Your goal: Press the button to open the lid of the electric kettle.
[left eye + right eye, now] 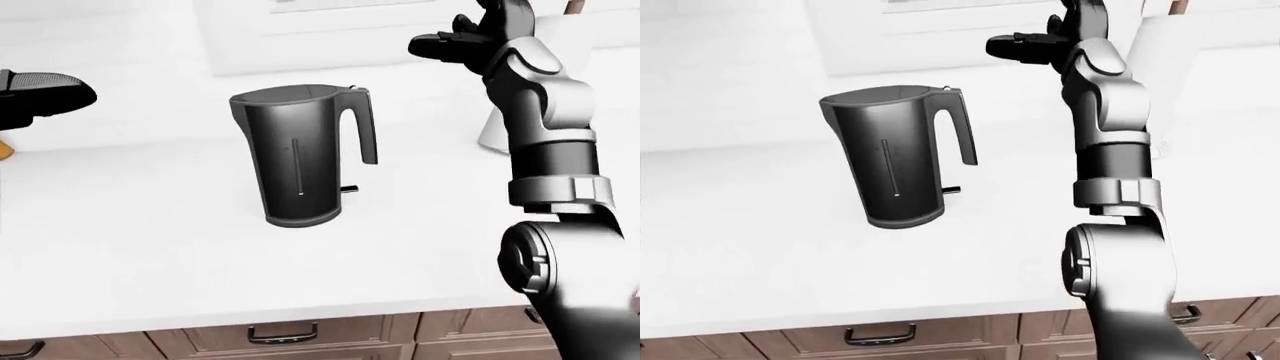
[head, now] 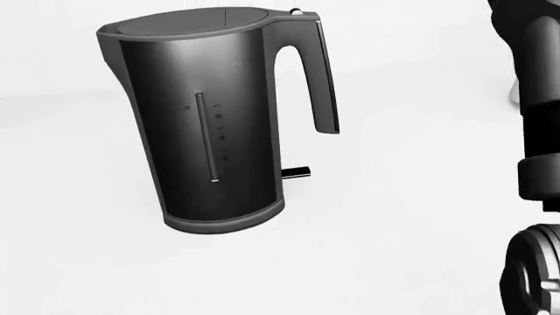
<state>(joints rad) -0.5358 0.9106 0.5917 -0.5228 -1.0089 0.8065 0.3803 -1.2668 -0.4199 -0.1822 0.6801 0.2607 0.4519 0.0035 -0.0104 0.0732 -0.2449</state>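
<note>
Head view sits close on the kettle (image 2: 210, 118); both eye views share it from farther.

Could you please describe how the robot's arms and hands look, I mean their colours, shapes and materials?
The right arm is built of rounded silver-grey shells joined by glossy black cylindrical segments, with a large dark round joint lower down. The right hand is matte black with slender, tapering fingers. The left hand is also black, with a smooth, rounded surface. No cables, sleeves or markings are visible.

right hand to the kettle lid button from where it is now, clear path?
Probably yes. The right hand hangs raised, up and to the right of the kettle, fingers spread; nothing shows between it and the button atop the handle.
</note>
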